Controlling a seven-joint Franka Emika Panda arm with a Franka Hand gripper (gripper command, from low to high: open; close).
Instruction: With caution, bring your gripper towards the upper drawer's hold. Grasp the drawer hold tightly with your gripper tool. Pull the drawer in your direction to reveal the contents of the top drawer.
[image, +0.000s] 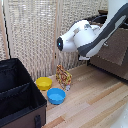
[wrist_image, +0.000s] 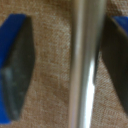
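The white arm (image: 92, 35) reaches in from the exterior view's upper right, its bulky wrist turned nearly level. In the wrist view the gripper (wrist_image: 65, 65) has its blue-edged dark fingers (wrist_image: 17, 65) spread apart, one on each side, not touching each other.

Wood floor (image: 95, 102) — yellow bowl (image: 43, 83), blue bowl (image: 56, 95), snack bag (image: 63, 77).

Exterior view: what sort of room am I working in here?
Probably a home-like room or a mock-up: a wooden floor, a woven folding screen, a brown cabinet, plus yellow and blue bowls.
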